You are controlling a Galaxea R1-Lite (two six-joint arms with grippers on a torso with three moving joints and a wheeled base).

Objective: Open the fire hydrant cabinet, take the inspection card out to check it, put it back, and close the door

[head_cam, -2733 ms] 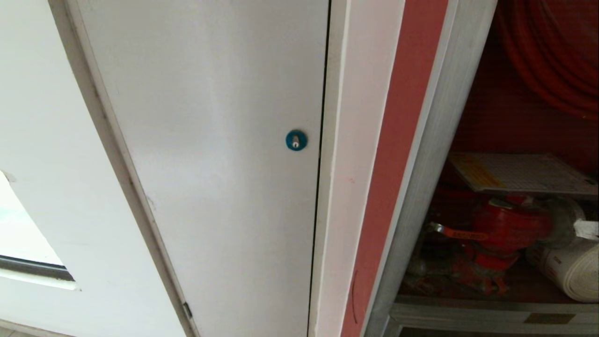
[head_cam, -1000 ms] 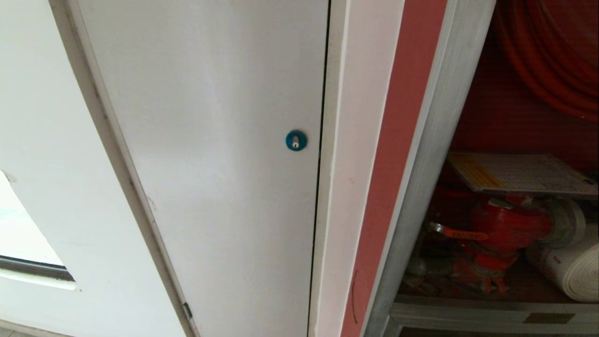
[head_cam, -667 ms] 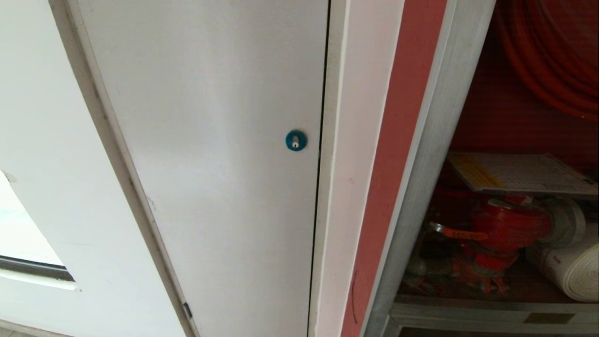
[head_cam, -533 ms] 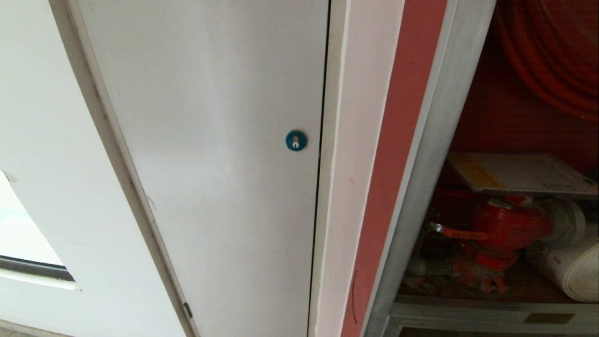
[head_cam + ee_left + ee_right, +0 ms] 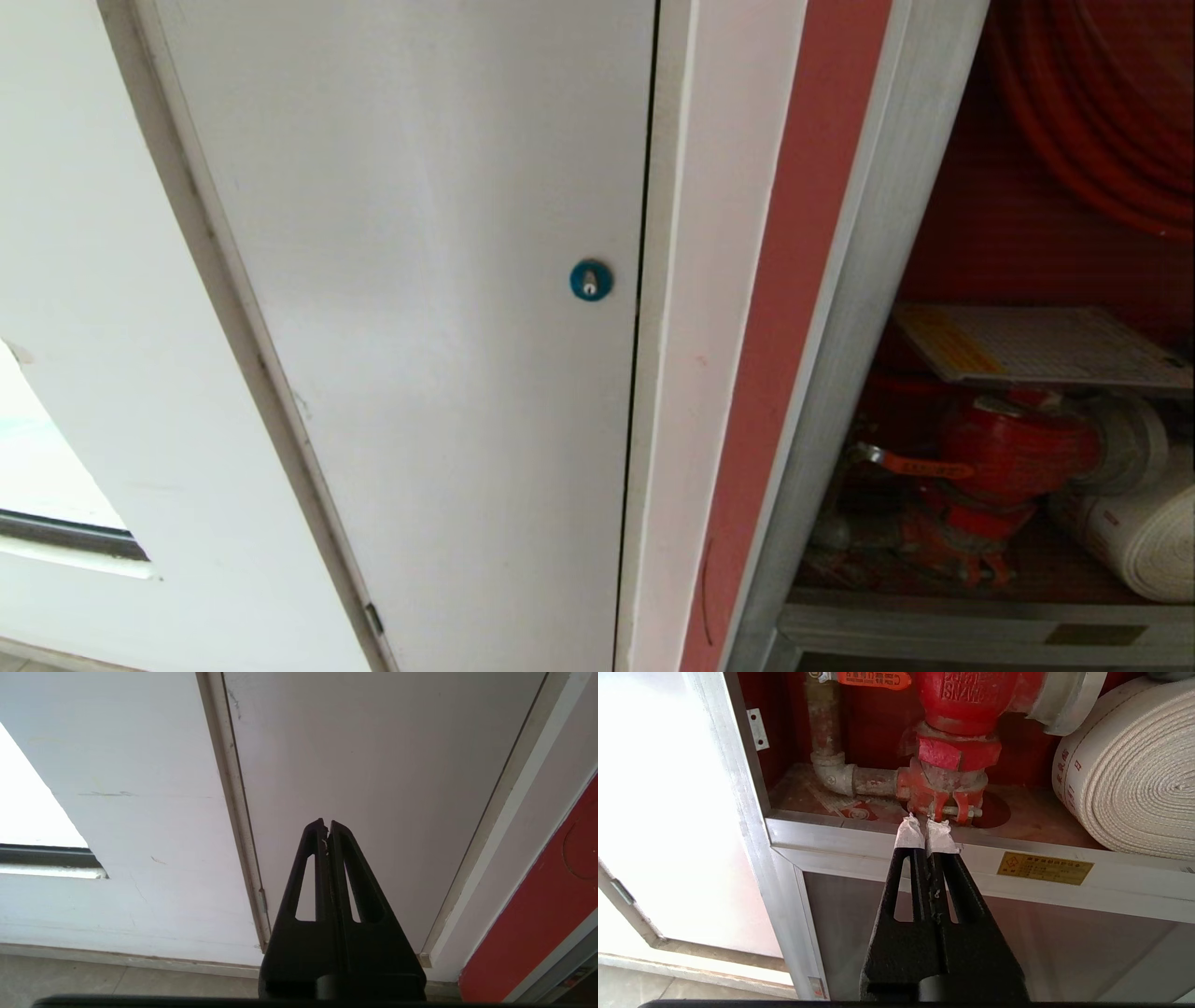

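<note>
Both grippers' jaws closed, empty; inspection card point(image 5: 1036, 343) cut off at frame edge

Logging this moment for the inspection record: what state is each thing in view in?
fire hydrant cabinet: open, interior exposed.
inspection card: lying flat inside, above the red valve.
white rolled hose: coiled, on the cabinet floor.
white door: shut.
left gripper: fingers shut, empty.
right gripper: fingers shut, empty, at the cabinet's lower frame.
</note>
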